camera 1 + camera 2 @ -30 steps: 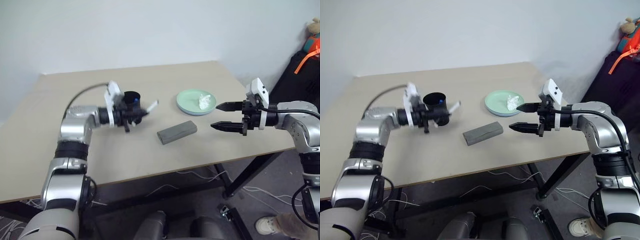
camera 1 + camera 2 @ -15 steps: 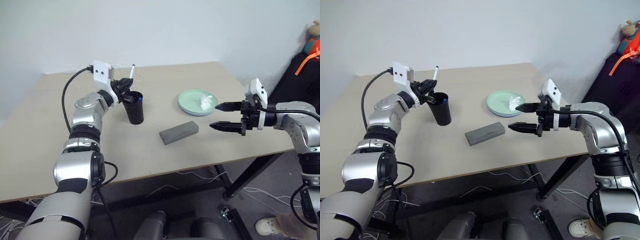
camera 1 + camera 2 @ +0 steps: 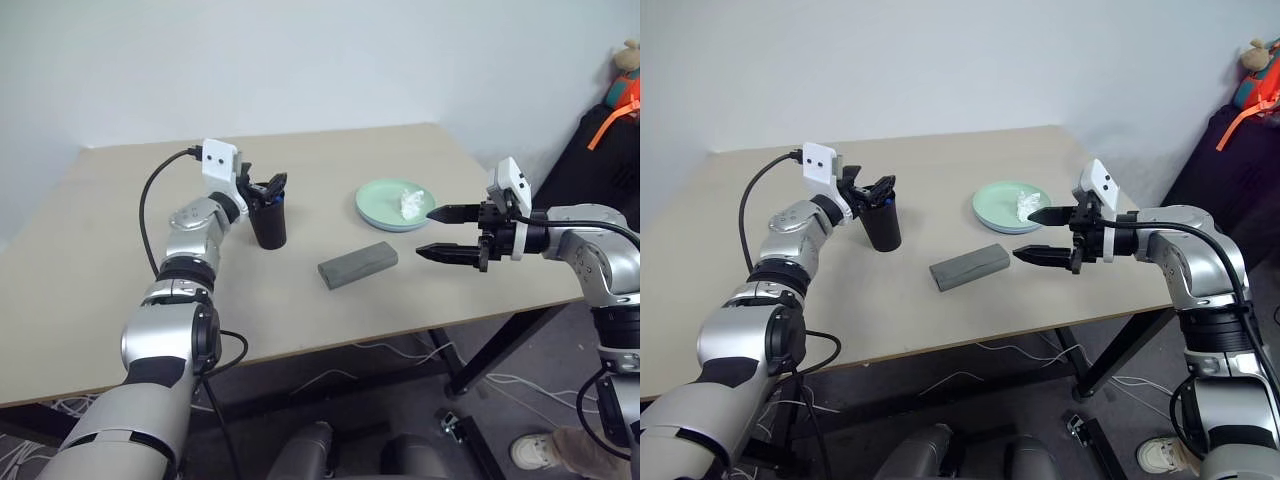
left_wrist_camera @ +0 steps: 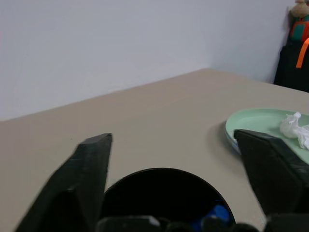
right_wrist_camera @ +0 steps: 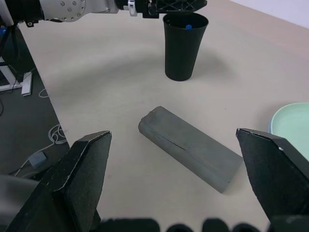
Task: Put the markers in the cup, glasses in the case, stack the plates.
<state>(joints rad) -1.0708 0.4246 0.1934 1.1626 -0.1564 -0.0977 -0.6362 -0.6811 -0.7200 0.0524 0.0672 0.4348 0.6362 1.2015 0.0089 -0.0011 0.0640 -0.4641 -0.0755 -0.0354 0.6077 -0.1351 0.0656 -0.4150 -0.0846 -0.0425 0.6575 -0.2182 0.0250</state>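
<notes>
Black cup (image 3: 268,222) is standing upright mid-table with my left gripper (image 3: 262,187) hovering right at its rim, fingers spread apart and holding nothing. A blue marker cap (image 5: 188,27) is showing inside the mouth, so I'm reading at least one marker as in; I can't tell from here whether both markers are inside. Main risk: my fingers (image 4: 89,166) are straddling the rim so closely that any sideways pull-out is likely clipping the tall, narrow-based cup and tipping it, spilling the marker back out. I'd be lifting clear first. My right gripper (image 3: 1042,236) is hanging wide open and empty off the right side, near the grey case (image 3: 356,264), which is lying shut between the cup and me. The mint green plate (image 3: 385,205) is sitting behind and slightly right of the case with a crumpled tissue (image 3: 409,202) on it; a blue edge is peeking from under it, so stacking looks done. The shut case looks closed on the glasses, but I can't see inside.
</notes>
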